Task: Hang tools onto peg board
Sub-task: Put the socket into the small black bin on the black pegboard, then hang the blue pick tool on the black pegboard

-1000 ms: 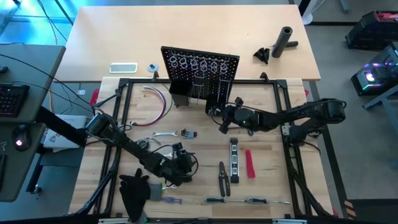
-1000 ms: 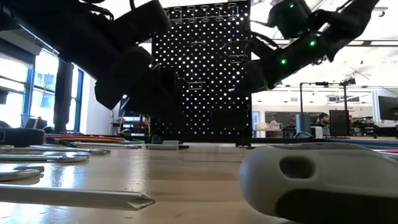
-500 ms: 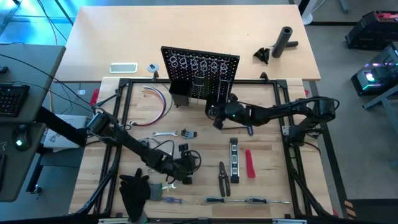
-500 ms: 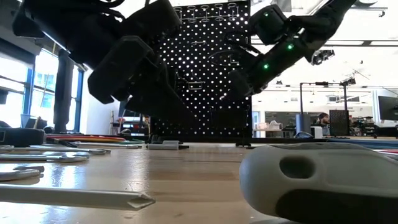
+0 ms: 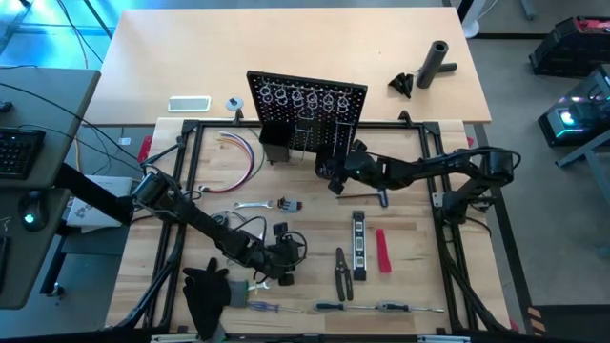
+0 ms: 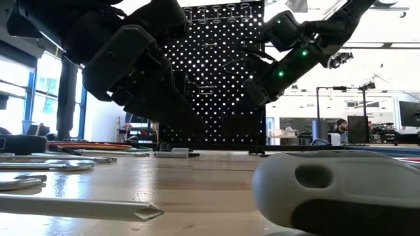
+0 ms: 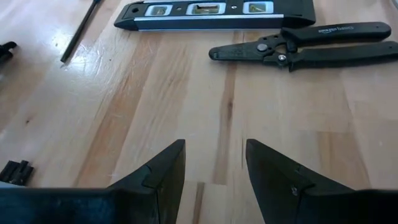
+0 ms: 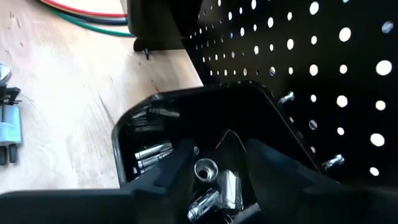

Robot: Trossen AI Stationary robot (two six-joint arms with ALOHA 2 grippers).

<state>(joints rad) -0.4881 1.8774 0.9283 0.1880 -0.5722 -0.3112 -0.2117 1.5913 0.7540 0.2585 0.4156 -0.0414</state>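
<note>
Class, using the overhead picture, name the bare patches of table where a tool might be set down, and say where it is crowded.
Free: the wood right of the red-handled tool, and the far tabletop behind the peg board. Crowded: around the left gripper, open near the pliers and level, and at the right gripper over the board's bin.

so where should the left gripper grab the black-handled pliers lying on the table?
Probably across the two closed black handles, just behind the pivot, coming straight down. The black-handled pliers lie flat beside the black-yellow level, handles together, so the open left gripper can straddle them.
</note>
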